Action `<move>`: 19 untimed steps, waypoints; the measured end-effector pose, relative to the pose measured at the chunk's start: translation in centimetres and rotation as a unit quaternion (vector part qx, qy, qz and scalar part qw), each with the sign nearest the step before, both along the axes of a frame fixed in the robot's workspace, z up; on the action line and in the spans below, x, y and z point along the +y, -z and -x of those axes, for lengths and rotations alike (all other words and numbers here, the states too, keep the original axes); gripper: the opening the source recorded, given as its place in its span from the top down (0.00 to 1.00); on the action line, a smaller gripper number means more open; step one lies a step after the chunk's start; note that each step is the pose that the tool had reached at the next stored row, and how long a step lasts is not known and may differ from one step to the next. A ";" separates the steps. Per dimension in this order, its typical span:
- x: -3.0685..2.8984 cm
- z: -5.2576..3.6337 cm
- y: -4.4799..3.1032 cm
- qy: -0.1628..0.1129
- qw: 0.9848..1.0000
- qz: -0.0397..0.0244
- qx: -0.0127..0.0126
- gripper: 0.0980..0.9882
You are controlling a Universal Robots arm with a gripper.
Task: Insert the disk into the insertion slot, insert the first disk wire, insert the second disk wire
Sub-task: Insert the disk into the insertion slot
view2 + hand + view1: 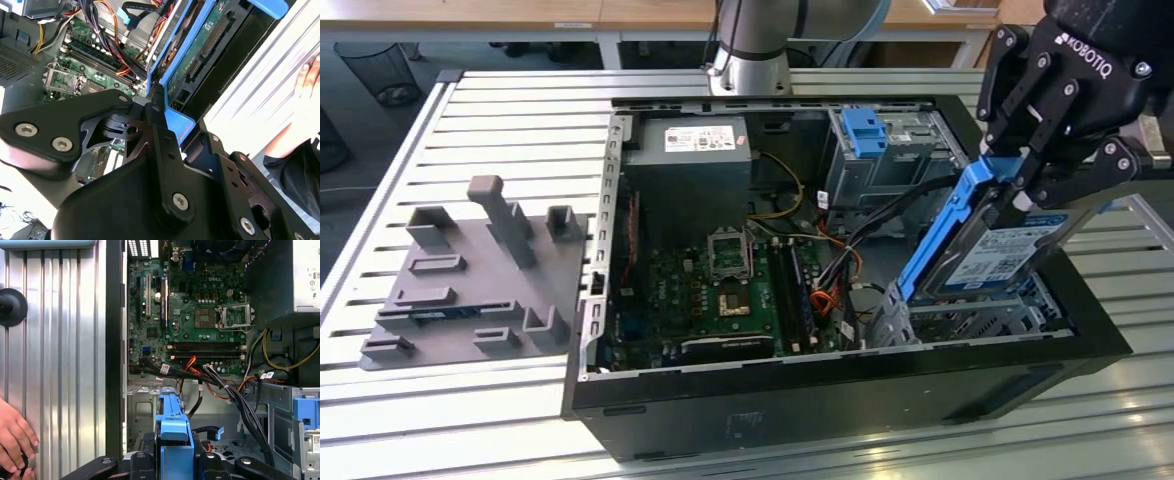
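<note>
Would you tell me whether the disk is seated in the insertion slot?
Not seated: the disk leans steeply above the insertion slot, its blue caddy clamped in the pincer.

White lettering runs across the gripper [1025,185] body in the exterior view. The disk [994,255] carries a white-and-blue printed label, its lines too fine to make out. A white sticker w/ dark print marks the power supply [687,160]. In the first wrist view, a white logo stands on the motherboard [200,315]; small white tags [165,369] hang on the cables.
</note>
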State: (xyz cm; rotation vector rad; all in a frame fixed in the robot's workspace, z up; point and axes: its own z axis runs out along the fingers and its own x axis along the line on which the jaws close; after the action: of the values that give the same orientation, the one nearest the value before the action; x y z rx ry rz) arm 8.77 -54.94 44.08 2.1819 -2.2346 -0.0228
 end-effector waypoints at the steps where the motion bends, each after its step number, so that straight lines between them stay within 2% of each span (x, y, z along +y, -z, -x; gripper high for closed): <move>1: 0.01 0.00 0.05 0.000 1.000 0.000 0.000 0.70; 19: 0.05 0.00 0.89 0.000 1.000 0.000 0.000 0.70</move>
State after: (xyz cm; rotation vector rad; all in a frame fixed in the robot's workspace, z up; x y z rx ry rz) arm 8.77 -54.90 43.19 2.1819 -2.2345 -0.0227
